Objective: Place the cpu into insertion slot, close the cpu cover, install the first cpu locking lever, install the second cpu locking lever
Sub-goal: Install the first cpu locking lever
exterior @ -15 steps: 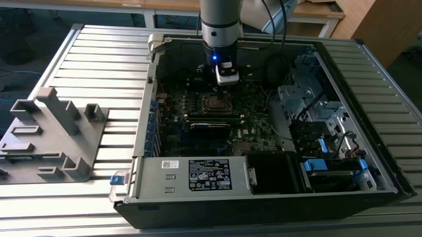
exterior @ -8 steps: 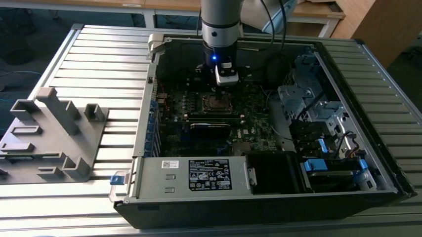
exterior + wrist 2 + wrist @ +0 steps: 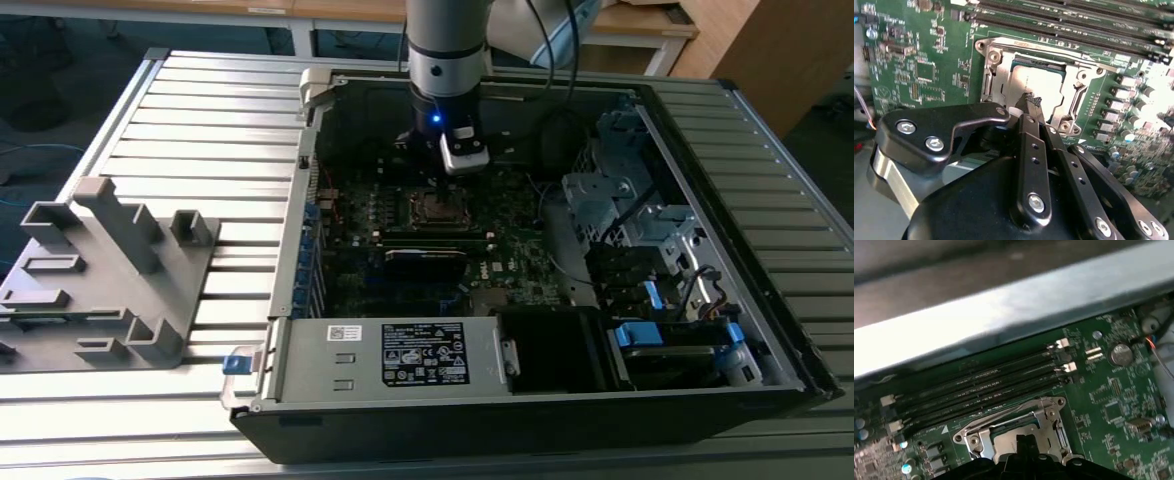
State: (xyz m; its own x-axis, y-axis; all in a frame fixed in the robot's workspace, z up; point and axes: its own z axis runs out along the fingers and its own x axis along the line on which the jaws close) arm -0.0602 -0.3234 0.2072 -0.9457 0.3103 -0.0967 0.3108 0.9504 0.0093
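The cpu (image 3: 1041,82) sits seated in the insertion slot (image 3: 999,82), the cpu cover (image 3: 1074,97) lying flat around it. The gripper (image 3: 1030,102) hovers just above, jaws drawn together, gripping nothing, apparently positioned to work the socket hardware.

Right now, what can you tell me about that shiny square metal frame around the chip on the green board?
The cpu cover is a thin, silvery metal frame with a large square window. It lies flat over the insertion slot on the green motherboard, beside the long black memory slots. Through the window shows the dull metal top of the cpu. Round screws sit at the frame's corners. The gripper hovers just over it with jaws closed together; whether they touch it is unclear.
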